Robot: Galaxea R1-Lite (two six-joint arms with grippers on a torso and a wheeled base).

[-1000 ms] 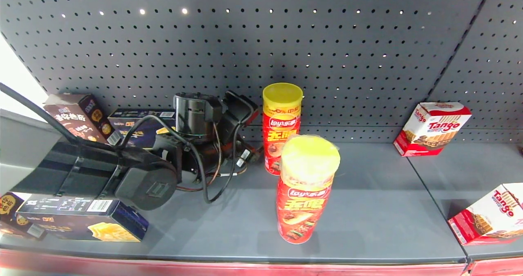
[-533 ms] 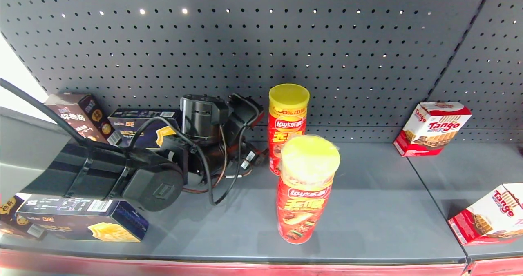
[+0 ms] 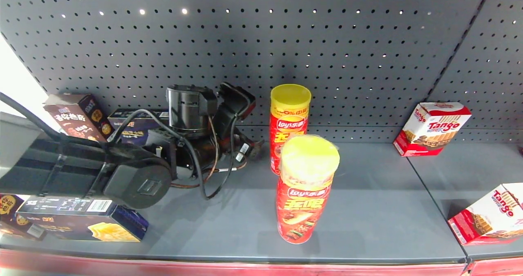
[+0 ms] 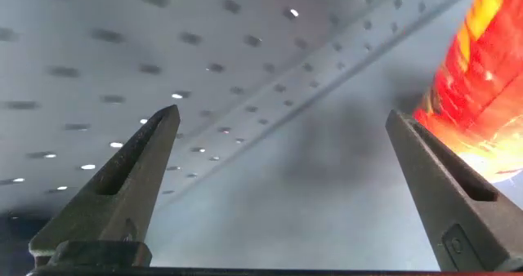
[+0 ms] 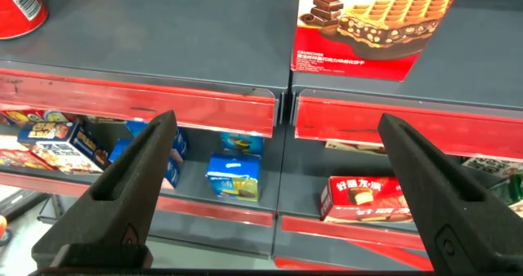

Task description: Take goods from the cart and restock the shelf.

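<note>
Red rear chip can (image 3: 289, 116) upright, axis vertical, left tool (image 4: 282, 117) spread beside it, right tool (image 5: 276, 119) spread

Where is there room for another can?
Widest bare grey shelf: between the front red yellow-lidded chip can and the red-and-white wafer boxes. Smaller patch: between that can and the front dark blue box. Crowded: left end, boxes and the left gripper.

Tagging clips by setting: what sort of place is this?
Probably a shop aisle, or a mock-up of one: a grey metal shelf with perforated back panel, two red cylindrical crisp cans with yellow lids, and red price rails fronting lower shelves of boxed snacks.
</note>
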